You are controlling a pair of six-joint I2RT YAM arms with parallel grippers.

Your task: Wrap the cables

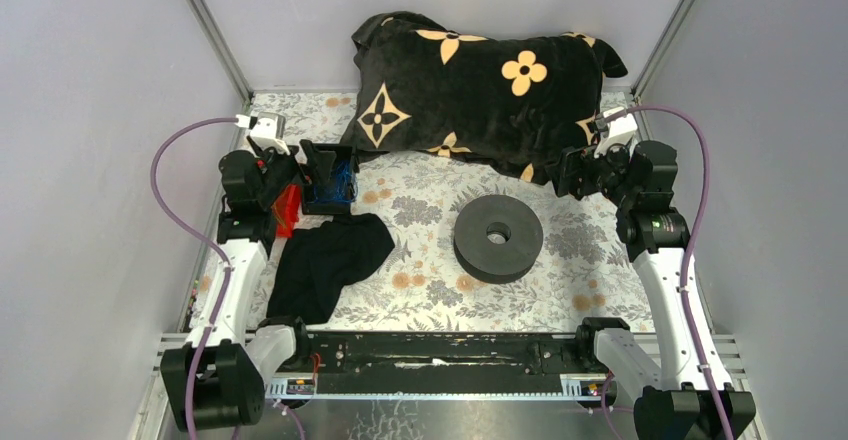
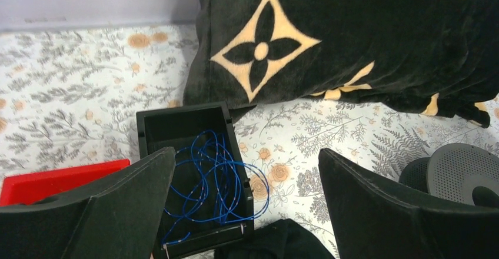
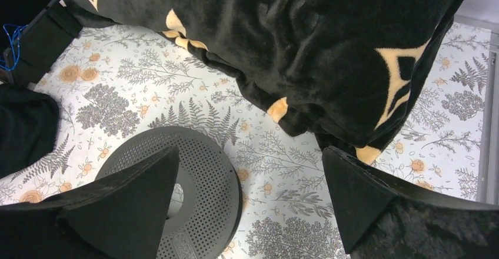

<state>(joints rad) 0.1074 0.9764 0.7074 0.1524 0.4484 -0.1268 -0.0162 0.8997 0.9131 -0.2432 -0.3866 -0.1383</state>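
Thin blue cables point(image 2: 215, 179) lie tangled in a small black box point(image 2: 154, 126), one loop spilling over its right wall; the cables point(image 1: 343, 178) also show in the box point(image 1: 330, 200) from above. My left gripper point(image 2: 247, 170) hovers open above the box, nothing between its fingers. A black disc-shaped spool point(image 1: 498, 237) lies flat mid-table, also seen as the spool point(image 3: 212, 176) near my right gripper. My right gripper point(image 3: 250, 168) hangs open behind and to the right of the spool, holding nothing. In the top view the left gripper point(image 1: 300, 165) and right gripper point(image 1: 572, 172) sit far apart.
A big black pillow point(image 1: 480, 90) with tan flower marks lies across the back. A black cloth point(image 1: 330, 260) lies in front of the box. A red bin point(image 2: 53, 179) sits left of the box. Grey walls enclose the floral table point(image 1: 420, 290).
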